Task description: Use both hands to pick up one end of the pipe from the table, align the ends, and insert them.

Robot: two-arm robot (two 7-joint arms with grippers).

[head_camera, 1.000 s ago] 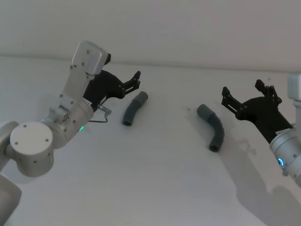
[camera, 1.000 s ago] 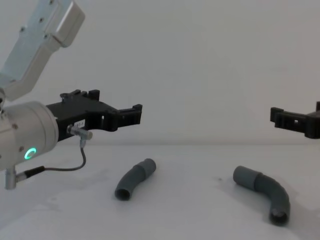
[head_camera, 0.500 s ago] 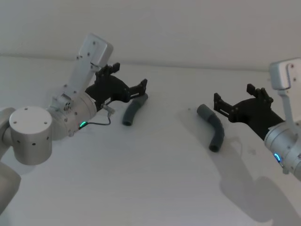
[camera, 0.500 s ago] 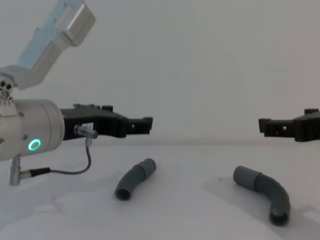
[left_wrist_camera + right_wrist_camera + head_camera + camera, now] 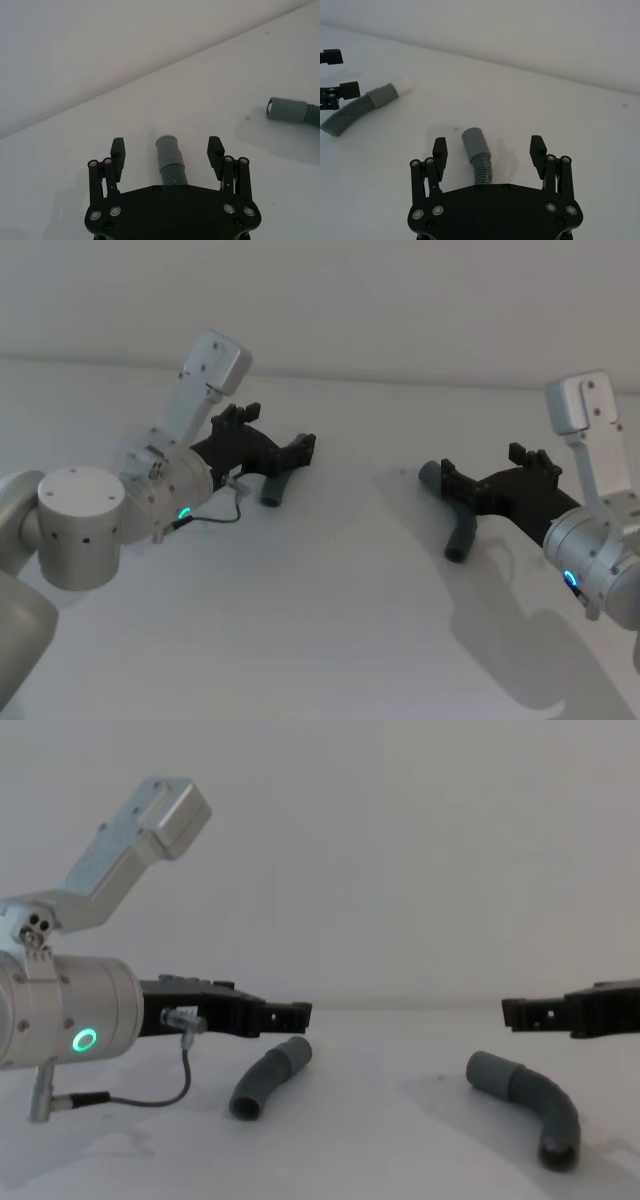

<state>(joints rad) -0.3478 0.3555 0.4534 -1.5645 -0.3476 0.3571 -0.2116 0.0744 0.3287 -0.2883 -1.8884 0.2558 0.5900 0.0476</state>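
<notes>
Hovered low over the desk (image 5: 330,620) with left gripper (image 5: 303,450) and right gripper (image 5: 450,485), jaws wide and empty astride the left pipe piece (image 5: 268,1080) and right pipe piece (image 5: 525,1088) lying well apart, apparently untouched, and risked nudging a piece askew and clamping ribs instead of cuff.

A: How is the light?
B: Dim and flat in the head view. The white desk (image 5: 330,620) reads grey, and a broad soft shadow (image 5: 520,640) spreads toward its near right corner.
A: And sharpness?
B: The wrist views are brighter, with crisp edges. A green ring light (image 5: 85,1040) glows in the chest view.
</notes>
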